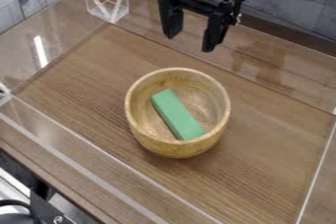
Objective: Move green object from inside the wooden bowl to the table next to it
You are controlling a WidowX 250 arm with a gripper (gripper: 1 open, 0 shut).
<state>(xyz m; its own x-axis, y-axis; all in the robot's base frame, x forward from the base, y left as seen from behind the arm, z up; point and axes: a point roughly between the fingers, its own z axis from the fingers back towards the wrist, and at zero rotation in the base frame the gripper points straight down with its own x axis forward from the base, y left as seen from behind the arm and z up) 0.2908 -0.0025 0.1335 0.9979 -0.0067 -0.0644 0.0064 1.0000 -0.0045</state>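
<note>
A brown wood-grain table [262, 100] with dark streaks fills most of the view, seen from above and to one side. It is fenced by low clear acrylic walls [79, 184], whose edges catch the light as pale lines along the near and left sides. Beyond the far wall a grey surface and a small clear bracket can be made out at the upper left.

Near the middle of the table a round wooden bowl [141, 130] is seen, light tan, with thick walls and visible grain. It stands upright and is much wider than what it holds.

Above and behind the bowl, toward the top of the view, the black gripper [192, 29] is seen hanging with its fingers pointed downward. The jaws are spread apart and nothing is held between them. It is well clear of the bowl and touches nothing.

Inside the bowl lies the green object [176, 115], a small bright green rectangular block. It rests on the bowl's floor, laid diagonally, with one end toward the far left of the bowl and the other toward the near right. None of the task has yet been carried out.

The block is judged to be light and probably soft, like sponge or eraser, so only gentle closing should be needed. It would best be taken across its narrow width near the middle, with the fingers turned to match its diagonal.
</note>
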